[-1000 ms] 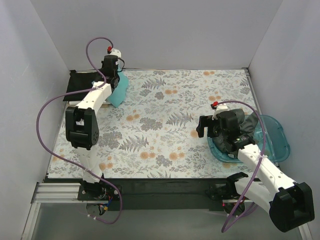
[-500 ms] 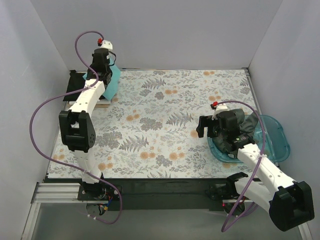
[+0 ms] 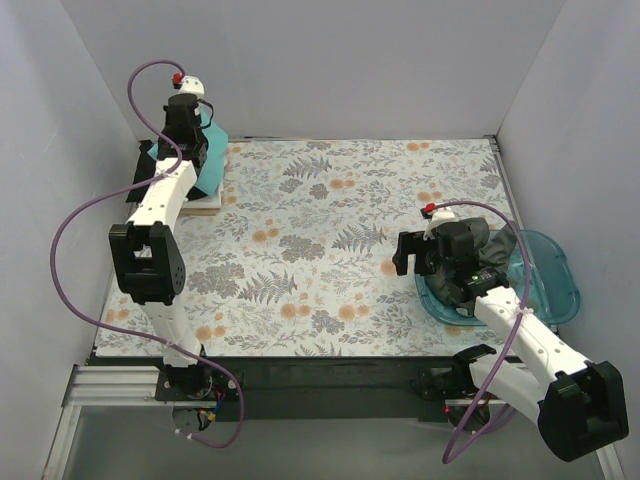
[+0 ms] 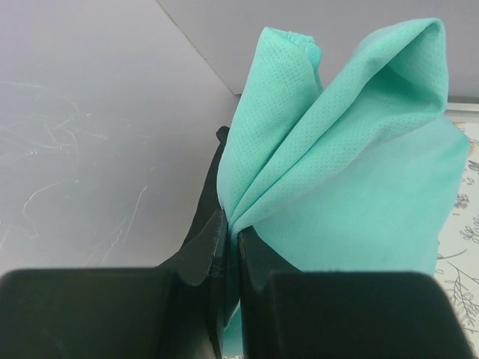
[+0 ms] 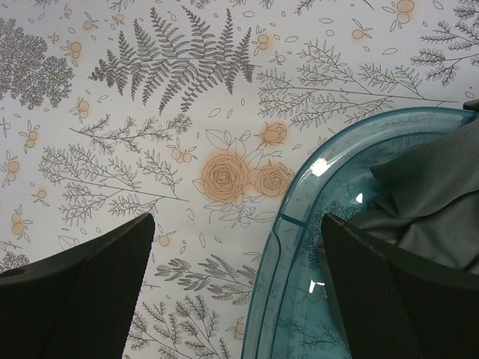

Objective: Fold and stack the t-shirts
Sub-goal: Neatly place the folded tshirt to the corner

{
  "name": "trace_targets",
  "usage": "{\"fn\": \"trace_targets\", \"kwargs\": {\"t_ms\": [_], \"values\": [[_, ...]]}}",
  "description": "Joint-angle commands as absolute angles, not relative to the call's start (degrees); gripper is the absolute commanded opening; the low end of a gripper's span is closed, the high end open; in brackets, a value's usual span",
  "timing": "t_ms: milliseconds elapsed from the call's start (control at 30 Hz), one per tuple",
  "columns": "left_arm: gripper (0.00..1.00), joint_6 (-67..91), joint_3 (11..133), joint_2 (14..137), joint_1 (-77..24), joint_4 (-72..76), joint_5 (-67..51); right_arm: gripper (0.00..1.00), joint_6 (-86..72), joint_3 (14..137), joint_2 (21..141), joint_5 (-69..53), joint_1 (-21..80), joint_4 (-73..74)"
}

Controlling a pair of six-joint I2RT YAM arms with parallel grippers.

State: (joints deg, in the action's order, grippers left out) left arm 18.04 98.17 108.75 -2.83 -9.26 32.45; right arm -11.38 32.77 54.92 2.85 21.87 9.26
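- Teal t-shirt [image 4: 352,187] bunched at the far left, pinched in the tightly closed left gripper [image 4: 228,235].
- Wide apart and empty, the right gripper [image 5: 238,221] hangs over the blue tray [image 5: 299,194] rim; dark grey t-shirt [image 5: 434,187] inside.

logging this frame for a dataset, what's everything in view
teal t-shirt: 1, teal, hanging bunched from the left gripper at the far left corner
black t-shirt: 1, black, lying at the far left corner beside the left arm
white cloth edge: 1, white, under the teal t-shirt; too little shows to tell what it is
dark grey t-shirt: 1, dark grey, crumpled in the tray
tray: 1, translucent blue, right side of the table
tablecloth: 1, floral print, covering the table
left gripper: 1, black, shut on the teal t-shirt
right gripper: 1, black, open above the tray's left rim
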Motion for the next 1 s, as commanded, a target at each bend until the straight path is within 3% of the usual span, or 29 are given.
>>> {"fn": "trace_targets", "kwargs": {"t_ms": [0, 500, 833, 933, 967], "values": [[0.00, 18.6, 97.6, 106.8, -1.3, -5.3, 34.0, 0.98, -10.7, 32.8, 55.3, 3.8, 21.8, 8.0], [0.00, 18.5, 91.1, 113.5, 6.3, 8.9, 35.7, 0.98, -10.4, 33.1, 56.0, 5.5, 21.8, 8.3], [0.00, 20.7, 94.0, 120.1, 9.0, 11.4, 38.9, 0.98, -10.0, 33.2, 55.9, 7.1, 21.9, 8.6], [0.14, 20.4, 96.1, 122.6, 9.4, 14.4, 44.5, 0.98, -10.0, 33.0, 55.2, 7.6, 21.9, 8.6], [0.23, 20.5, 96.5, 123.5, 9.5, 15.2, 45.8, 0.98, -10.1, 32.8, 54.8, 7.5, 21.8, 8.6]]}}
